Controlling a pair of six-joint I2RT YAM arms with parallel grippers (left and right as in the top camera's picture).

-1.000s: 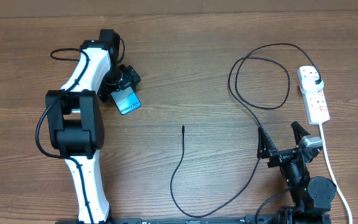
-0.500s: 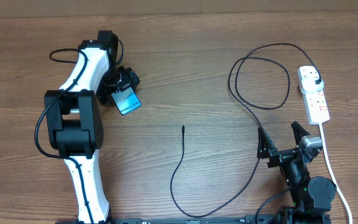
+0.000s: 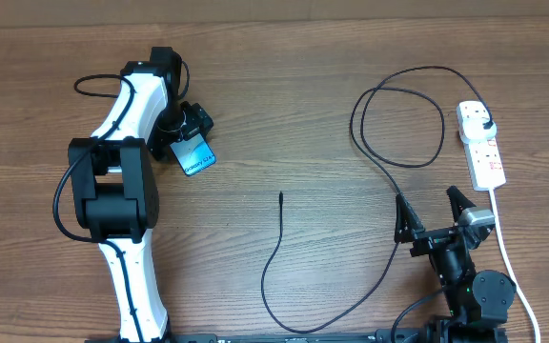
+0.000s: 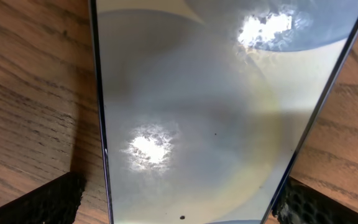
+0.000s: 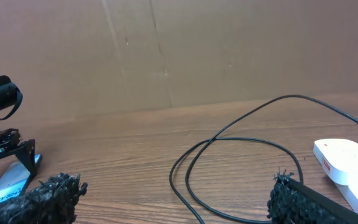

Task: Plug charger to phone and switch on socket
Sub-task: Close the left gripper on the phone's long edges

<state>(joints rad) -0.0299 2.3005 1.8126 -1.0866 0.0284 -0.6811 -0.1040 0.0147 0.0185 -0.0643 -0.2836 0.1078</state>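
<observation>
The phone [image 3: 194,155] lies flat on the table at the left, light blue with a white band. My left gripper [image 3: 185,133] is lowered over its far end. In the left wrist view the glossy phone screen [image 4: 210,112] fills the frame, and my left gripper [image 4: 176,202] is open with one finger on each side of the phone's edges. The black charger cable [image 3: 273,259] lies loose; its tip [image 3: 281,196] rests mid-table and its plug [image 3: 484,125] sits in the white socket strip [image 3: 482,145]. My right gripper [image 3: 433,217] is open and empty beside the cable.
The cable makes a wide loop [image 3: 398,114] left of the strip, also in the right wrist view [image 5: 229,162]. The strip's white cord [image 3: 509,262] runs toward the front edge past the right arm. A brown cardboard wall [image 5: 166,50] stands behind the table.
</observation>
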